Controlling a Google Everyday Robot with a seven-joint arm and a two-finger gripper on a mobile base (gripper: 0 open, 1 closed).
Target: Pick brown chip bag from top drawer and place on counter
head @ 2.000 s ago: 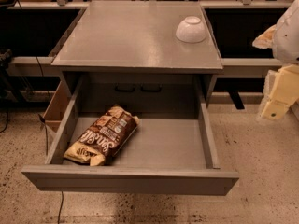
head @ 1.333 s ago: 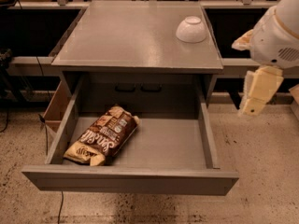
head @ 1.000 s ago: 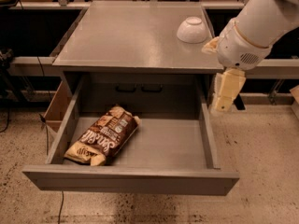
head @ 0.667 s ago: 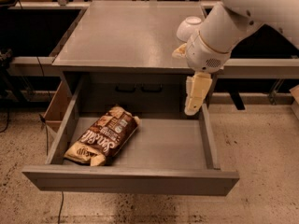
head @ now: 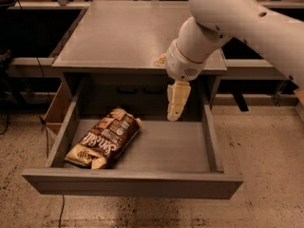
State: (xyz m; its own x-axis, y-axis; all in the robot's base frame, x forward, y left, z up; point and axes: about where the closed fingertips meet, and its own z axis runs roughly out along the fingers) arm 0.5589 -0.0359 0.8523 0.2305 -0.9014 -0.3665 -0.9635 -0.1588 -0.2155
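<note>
Camera view: at the left end of the open top drawer [head: 171, 148], the brown chip bag [head: 103, 139] lies flat and slanted on the drawer bottom, with nothing touching it. To its right the pincer [head: 174, 114] hangs tip-down over the drawer's rear middle, well apart from the bag. It is wide open and holds nothing. The counter surface [head: 118, 32] above has no bag on it. As I judge it, only the approach is under way; grasping, lifting and placing all remain.
</note>
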